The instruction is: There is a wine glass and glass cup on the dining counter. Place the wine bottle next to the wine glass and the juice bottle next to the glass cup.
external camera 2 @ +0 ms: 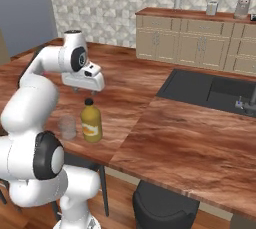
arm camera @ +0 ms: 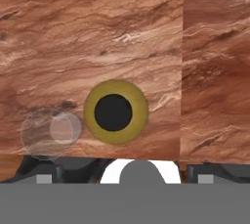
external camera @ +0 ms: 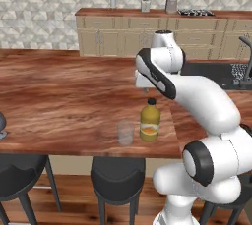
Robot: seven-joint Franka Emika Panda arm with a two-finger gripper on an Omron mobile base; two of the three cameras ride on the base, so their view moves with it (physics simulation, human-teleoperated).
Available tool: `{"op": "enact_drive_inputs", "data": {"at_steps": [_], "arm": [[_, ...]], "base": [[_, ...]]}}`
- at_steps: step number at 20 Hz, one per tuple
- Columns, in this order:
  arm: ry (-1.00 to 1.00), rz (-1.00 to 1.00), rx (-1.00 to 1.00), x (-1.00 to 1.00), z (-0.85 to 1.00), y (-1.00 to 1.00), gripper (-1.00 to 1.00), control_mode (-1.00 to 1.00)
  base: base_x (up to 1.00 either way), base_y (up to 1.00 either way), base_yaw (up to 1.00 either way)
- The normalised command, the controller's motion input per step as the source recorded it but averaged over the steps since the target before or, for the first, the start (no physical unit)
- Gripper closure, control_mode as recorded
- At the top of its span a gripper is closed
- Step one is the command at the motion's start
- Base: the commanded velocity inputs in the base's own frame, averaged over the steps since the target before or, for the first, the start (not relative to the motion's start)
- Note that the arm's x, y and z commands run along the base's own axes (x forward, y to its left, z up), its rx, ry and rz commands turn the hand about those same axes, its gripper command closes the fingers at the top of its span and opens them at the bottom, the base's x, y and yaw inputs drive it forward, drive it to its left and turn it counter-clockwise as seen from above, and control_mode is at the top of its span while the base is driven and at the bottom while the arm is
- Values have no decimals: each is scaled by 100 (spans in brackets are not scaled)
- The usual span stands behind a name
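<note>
Juice bottle [external camera: 150, 121] stands upright near the front edge of the desk [external camera: 59, 96], with the glass cup [external camera: 125, 132] just beside it at its 9 o'clock, so that pairing looks done. The pincer [external camera: 145, 89] hovers above the cap; can't tell if it's open.
</note>
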Motion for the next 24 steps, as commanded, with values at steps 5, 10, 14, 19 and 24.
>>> {"op": "enact_drive_inputs", "data": {"at_steps": [5, 10, 14, 19, 24], "arm": [[-6, 0, 1, -69, 10, -15, -100, -100], [-2, 0, 2, -70, 0, -12, -100, -100], [0, 2, 0, -67, 0, -13, -100, -100], [7, 2, 0, -48, -9, -7, -100, -100], [3, 0, 0, -34, -22, -10, -100, -100]], "base": [[0, 0, 0], [0, 0, 0], [0, 0, 0], [0, 0, 0], [0, 0, 0]]}}
